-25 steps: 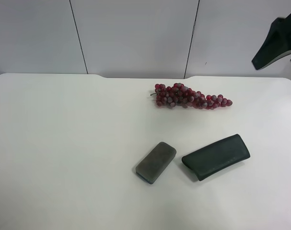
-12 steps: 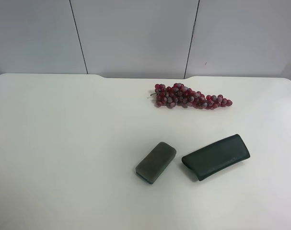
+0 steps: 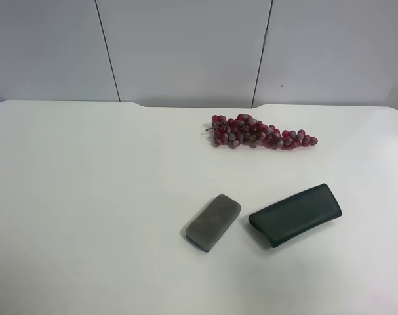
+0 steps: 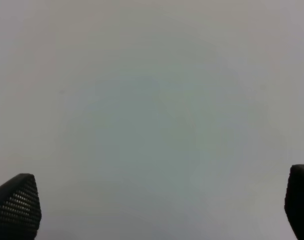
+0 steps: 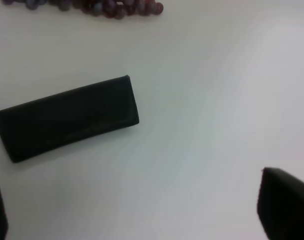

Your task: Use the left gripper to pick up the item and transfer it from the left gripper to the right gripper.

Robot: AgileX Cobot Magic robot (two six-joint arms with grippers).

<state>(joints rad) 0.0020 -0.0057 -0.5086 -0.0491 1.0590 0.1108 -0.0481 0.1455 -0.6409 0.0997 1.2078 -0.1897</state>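
The item, a dark green flat soft case (image 3: 295,214), lies on the white table right of centre, tilted. It also shows in the right wrist view (image 5: 66,118), lying apart from my right gripper (image 5: 141,212), whose two black fingertips (image 5: 284,207) stand wide apart above bare table. My left gripper (image 4: 157,207) is open too; its fingertips (image 4: 16,205) frame only bare white table, and the case is out of that view. Neither arm shows in the exterior high view.
A grey rounded block (image 3: 213,222) lies just left of the case. A bunch of red-purple grapes (image 3: 261,132) lies behind them; its edge shows in the right wrist view (image 5: 101,6). The table's (image 3: 87,197) back edge meets a grey panelled wall.
A dark arm part that showed at the exterior high view's upper right one second ago has left the picture. The case, block and grapes have not moved.
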